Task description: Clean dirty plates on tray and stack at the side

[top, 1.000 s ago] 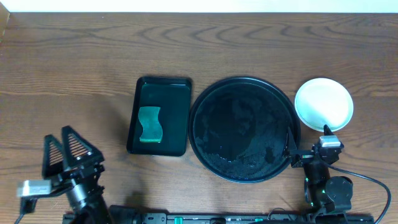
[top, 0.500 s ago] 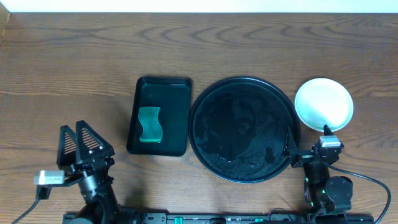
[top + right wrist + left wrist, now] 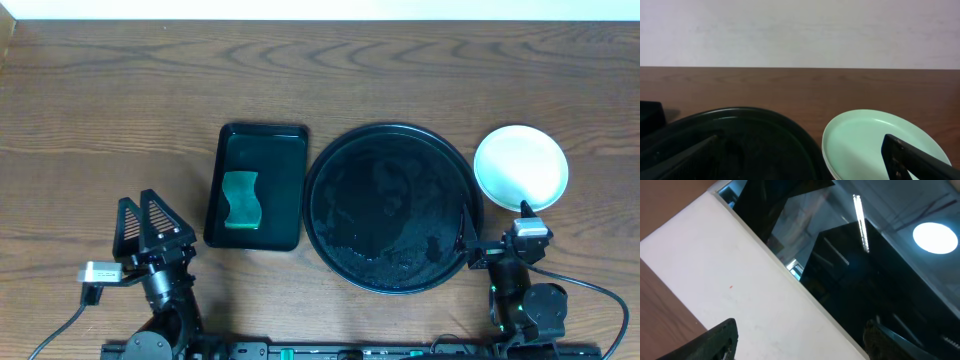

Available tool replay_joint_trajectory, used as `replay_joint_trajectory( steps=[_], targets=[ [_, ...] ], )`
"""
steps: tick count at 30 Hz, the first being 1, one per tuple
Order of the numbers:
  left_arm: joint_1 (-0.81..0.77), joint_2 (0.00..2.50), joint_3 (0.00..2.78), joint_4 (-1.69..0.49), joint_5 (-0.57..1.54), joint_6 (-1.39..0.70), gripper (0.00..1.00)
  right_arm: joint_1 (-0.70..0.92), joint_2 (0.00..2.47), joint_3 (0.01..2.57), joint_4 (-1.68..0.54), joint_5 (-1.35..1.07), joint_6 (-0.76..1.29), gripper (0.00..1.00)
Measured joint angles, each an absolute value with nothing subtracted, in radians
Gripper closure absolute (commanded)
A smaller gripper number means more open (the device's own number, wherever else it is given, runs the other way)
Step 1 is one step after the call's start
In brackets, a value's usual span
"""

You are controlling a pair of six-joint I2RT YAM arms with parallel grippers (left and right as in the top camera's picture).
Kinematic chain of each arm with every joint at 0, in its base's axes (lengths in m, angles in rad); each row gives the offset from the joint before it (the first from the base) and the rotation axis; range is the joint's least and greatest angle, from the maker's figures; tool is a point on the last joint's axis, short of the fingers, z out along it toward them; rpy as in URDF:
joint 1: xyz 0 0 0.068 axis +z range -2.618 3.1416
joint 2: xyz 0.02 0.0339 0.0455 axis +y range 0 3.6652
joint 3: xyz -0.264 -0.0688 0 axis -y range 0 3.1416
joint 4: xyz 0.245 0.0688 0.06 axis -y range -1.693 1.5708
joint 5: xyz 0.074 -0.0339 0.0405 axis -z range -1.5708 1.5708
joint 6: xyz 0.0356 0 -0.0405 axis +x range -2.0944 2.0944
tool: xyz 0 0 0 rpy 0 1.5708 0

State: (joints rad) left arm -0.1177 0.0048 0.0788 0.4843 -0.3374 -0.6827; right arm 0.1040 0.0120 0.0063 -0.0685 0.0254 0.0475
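The plates [image 3: 521,167] sit stacked on the table right of the tray, pale mint on top; the stack also shows in the right wrist view [image 3: 875,145]. The large round black tray [image 3: 392,205] holds no plates and shows wet glints; its rim shows in the right wrist view [image 3: 760,120]. My left gripper [image 3: 147,228] is open and empty at the front left, tilted up; its view [image 3: 800,340] shows mostly wall and ceiling. My right gripper [image 3: 495,225] is open and empty at the front right, just in front of the stack, between tray and plates [image 3: 810,155].
A smaller rectangular black tray [image 3: 256,140] stands left of the round tray and holds a green sponge [image 3: 240,199]. Bare wooden table lies at the back and far left. A cable runs from the right arm's base [image 3: 590,290].
My left arm has moved right and down, its open fingers swinging upright. The right arm, plates and trays have not moved.
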Motion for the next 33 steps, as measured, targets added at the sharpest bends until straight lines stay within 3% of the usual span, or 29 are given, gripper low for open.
replay_joint_trajectory(
  steps=[17, 33],
  targets=[
    [-0.118, 0.005, 0.008, 0.511, -0.337, -0.729, 0.19, 0.104, 0.012, 0.006, -0.068, 0.025, 0.047, 0.01],
    [-0.118, 0.005, 0.007, 0.155, -0.334, -0.532, 0.19, 0.104, 0.012, 0.006, -0.068, 0.025, 0.047, 0.01]
  ],
)
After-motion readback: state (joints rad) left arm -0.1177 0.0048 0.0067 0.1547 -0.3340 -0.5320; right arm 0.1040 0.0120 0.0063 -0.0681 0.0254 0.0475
